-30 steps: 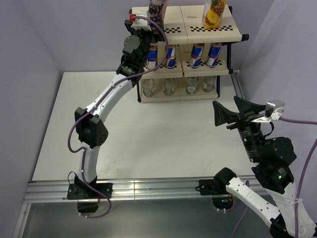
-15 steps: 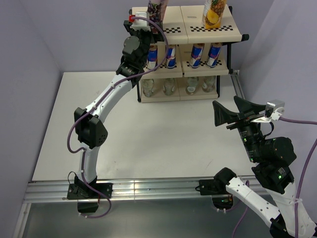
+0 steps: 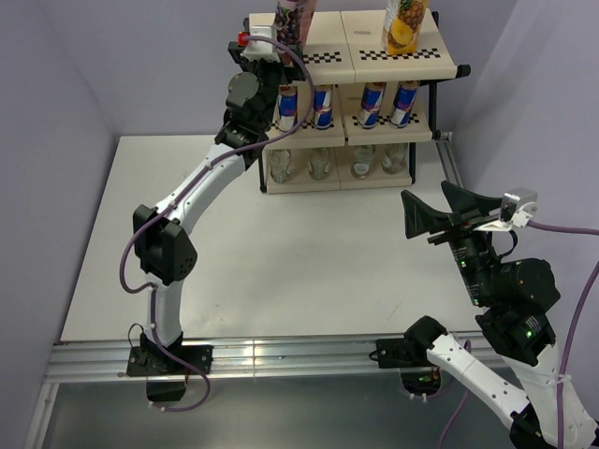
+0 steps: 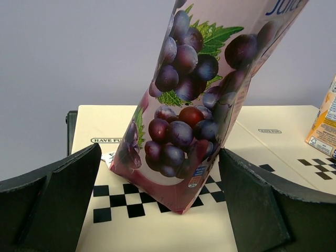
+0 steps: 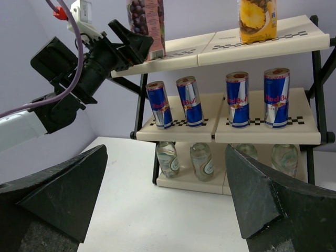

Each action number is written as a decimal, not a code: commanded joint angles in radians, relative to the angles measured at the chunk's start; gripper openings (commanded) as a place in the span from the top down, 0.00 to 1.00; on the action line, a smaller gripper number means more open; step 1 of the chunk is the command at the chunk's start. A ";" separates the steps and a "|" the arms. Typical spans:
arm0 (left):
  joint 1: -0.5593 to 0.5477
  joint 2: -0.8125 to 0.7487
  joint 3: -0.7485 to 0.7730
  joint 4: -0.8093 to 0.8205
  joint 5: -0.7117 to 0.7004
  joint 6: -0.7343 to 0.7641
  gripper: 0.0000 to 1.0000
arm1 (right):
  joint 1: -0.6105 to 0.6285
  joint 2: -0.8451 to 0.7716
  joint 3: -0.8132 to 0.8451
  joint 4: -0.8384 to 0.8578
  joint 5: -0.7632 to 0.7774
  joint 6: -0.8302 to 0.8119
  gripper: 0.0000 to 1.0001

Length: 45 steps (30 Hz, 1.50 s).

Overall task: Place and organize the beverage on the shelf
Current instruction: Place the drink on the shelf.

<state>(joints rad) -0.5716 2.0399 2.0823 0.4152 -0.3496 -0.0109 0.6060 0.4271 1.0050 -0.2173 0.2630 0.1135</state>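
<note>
I am stretching my left arm from its base at the bottom left of the top view, bending at the elbow in the left middle, and reaching up to the upper left corner of the shelf (image 3: 440,64). My left gripper (image 4: 159,157) is hovering at the top board with its jaws spread wide on either side of the purple carton (image 4: 194,105). The carton is tilting, its top leaning toward the right of the wrist frame and its lower corner resting on the checkered strip. My left finger is standing clear of it; the right finger is sitting just beside its edge, and I cannot tell whether they are touching. The yellow carton (image 3: 404,23) is standing upright on the right half of the same board. 4 cans (image 5: 238,100) are lining the middle board and 4 bottles (image 5: 202,161) are standing on the bottom one. I am holding my right arm folded at the lower right of the top view, over the right edge of the table (image 3: 281,253), with my right gripper (image 3: 447,208) raised, gaping, gripping nothing, and facing the shelf from well apart.
</note>
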 commanded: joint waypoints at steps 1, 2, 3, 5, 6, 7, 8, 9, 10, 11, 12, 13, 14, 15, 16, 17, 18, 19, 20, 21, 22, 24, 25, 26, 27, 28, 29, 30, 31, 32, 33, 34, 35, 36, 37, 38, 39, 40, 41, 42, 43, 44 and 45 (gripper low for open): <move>0.010 -0.017 -0.054 -0.104 -0.089 -0.023 0.00 | -0.003 0.001 0.001 0.047 -0.011 0.000 0.00; 0.010 -0.018 -0.056 -0.104 -0.092 -0.024 0.01 | -0.003 0.001 0.000 0.048 -0.010 0.000 0.00; 0.010 -0.020 -0.059 -0.104 -0.095 -0.023 0.01 | -0.003 0.001 0.001 0.049 -0.010 0.000 0.00; 0.009 -0.027 -0.060 -0.105 -0.098 -0.023 0.00 | -0.003 0.002 0.001 0.050 -0.013 0.002 0.00; 0.010 -0.030 -0.064 -0.105 -0.100 -0.023 0.00 | -0.002 0.001 0.001 0.050 -0.013 0.002 0.00; 0.010 -0.033 -0.067 -0.104 -0.097 -0.023 0.01 | -0.003 0.002 0.003 0.049 -0.013 0.002 0.00; 0.010 -0.037 -0.077 -0.099 -0.095 -0.023 0.00 | -0.003 0.004 0.003 0.049 -0.013 0.002 0.00; 0.010 -0.043 -0.080 -0.099 -0.092 -0.026 0.00 | -0.003 0.004 0.003 0.049 -0.013 0.002 0.00; 0.010 -0.044 -0.085 -0.099 -0.088 -0.027 0.00 | -0.003 0.004 0.003 0.049 -0.015 0.002 0.00; 0.009 -0.047 -0.094 -0.099 -0.085 -0.034 0.01 | -0.003 0.006 0.003 0.049 -0.015 0.002 0.00; 0.009 -0.053 -0.099 -0.099 -0.080 -0.037 0.01 | -0.003 0.004 0.003 0.049 -0.013 0.000 0.00; 0.010 -0.056 -0.103 -0.098 -0.077 -0.040 0.00 | -0.003 0.004 0.003 0.049 -0.013 0.000 0.00; 0.010 -0.060 -0.116 -0.096 -0.075 -0.043 0.01 | -0.003 0.002 0.003 0.049 -0.013 0.000 0.00; 0.010 -0.066 -0.120 -0.092 -0.071 -0.046 0.01 | -0.003 0.005 0.003 0.049 -0.015 0.000 0.00; 0.010 -0.067 -0.125 -0.090 -0.072 -0.046 0.01 | -0.003 0.004 0.004 0.047 -0.013 0.002 0.00; 0.010 -0.070 -0.128 -0.089 -0.072 -0.046 0.00 | -0.003 0.004 0.006 0.047 -0.013 0.000 0.00; 0.010 -0.069 -0.126 -0.092 -0.071 -0.047 0.00 | -0.003 0.006 0.006 0.047 -0.013 0.000 0.00; 0.010 -0.069 -0.125 -0.096 -0.071 -0.047 0.01 | -0.002 0.006 0.007 0.047 -0.015 0.002 0.00; 0.010 -0.070 -0.123 -0.098 -0.071 -0.049 0.01 | -0.003 0.006 0.007 0.047 -0.013 0.000 0.00; 0.009 -0.078 -0.125 -0.101 -0.071 -0.052 0.00 | -0.003 0.006 0.007 0.047 -0.013 -0.003 0.00; 0.010 -0.083 -0.134 -0.098 -0.068 -0.054 0.00 | -0.003 0.006 0.009 0.047 -0.013 -0.002 0.00; 0.010 -0.101 -0.149 -0.089 -0.062 -0.057 0.00 | -0.003 0.009 0.009 0.047 -0.013 -0.002 0.00; 0.010 -0.106 -0.160 -0.082 -0.058 -0.058 0.00 | -0.003 0.010 0.010 0.047 -0.011 -0.002 0.00; 0.010 -0.115 -0.163 -0.082 -0.055 -0.058 0.00 | -0.003 0.012 0.009 0.047 -0.014 -0.002 0.00; 0.010 -0.118 -0.165 -0.081 -0.057 -0.058 0.00 | -0.003 0.012 0.009 0.047 -0.015 0.000 0.00; 0.009 -0.121 -0.169 -0.082 -0.058 -0.060 0.00 | -0.003 0.012 0.007 0.047 -0.013 -0.001 0.00; 0.010 -0.125 -0.172 -0.084 -0.058 -0.060 0.00 | -0.003 0.013 0.009 0.045 -0.013 0.000 0.00; 0.009 -0.133 -0.176 -0.085 -0.058 -0.063 0.00 | -0.003 0.013 0.009 0.047 -0.015 0.000 0.00; 0.009 -0.139 -0.186 -0.087 -0.057 -0.066 0.00 | -0.003 0.015 0.009 0.047 -0.015 0.000 0.00; 0.009 -0.151 -0.195 -0.078 -0.055 -0.066 0.00 | -0.003 0.015 0.010 0.047 -0.013 0.002 0.00; 0.007 -0.158 -0.205 -0.075 -0.054 -0.069 0.00 | -0.003 0.021 0.014 0.045 -0.008 0.002 0.00; 0.009 -0.165 -0.217 -0.073 -0.051 -0.072 0.00 | -0.003 0.024 0.017 0.042 -0.002 0.002 0.00; 0.009 -0.179 -0.222 -0.072 -0.052 -0.073 0.00 | -0.003 0.028 0.021 0.036 0.005 0.006 0.00; 0.007 -0.188 -0.229 -0.067 -0.052 -0.077 0.00 | -0.003 0.042 0.027 0.018 0.013 0.008 0.00; 0.009 -0.194 -0.243 -0.066 -0.051 -0.078 0.01 | -0.003 0.050 0.036 0.012 0.028 0.008 0.00; 0.007 -0.210 -0.252 -0.050 -0.054 -0.078 0.00 | -0.003 0.061 0.041 0.004 0.033 0.009 0.00; 0.007 -0.217 -0.260 -0.046 -0.060 -0.078 0.01 | -0.003 0.062 0.044 -0.002 0.039 0.012 0.00; 0.007 -0.225 -0.268 -0.044 -0.061 -0.078 0.01 | -0.003 0.067 0.044 -0.004 0.042 0.015 0.00; 0.007 -0.231 -0.266 -0.047 -0.063 -0.078 0.01 | -0.003 0.070 0.049 -0.007 0.054 0.020 0.00; 0.006 -0.242 -0.265 -0.056 -0.069 -0.078 0.00 | -0.003 0.082 0.055 -0.019 0.061 0.021 0.00; 0.007 -0.250 -0.263 -0.061 -0.066 -0.084 0.01 | -0.003 0.090 0.061 -0.028 0.067 0.025 0.00; 0.007 -0.266 -0.265 -0.065 -0.066 -0.089 0.00 | -0.005 0.114 0.069 -0.040 0.083 0.029 0.00; 0.006 -0.277 -0.266 -0.072 -0.069 -0.093 0.00 | -0.003 0.130 0.090 -0.071 0.091 0.032 0.00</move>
<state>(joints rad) -0.5644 1.8248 1.8214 0.3714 -0.3981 -0.0685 0.6060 0.5137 1.0294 -0.2558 0.3069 0.1280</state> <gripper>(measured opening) 0.995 0.997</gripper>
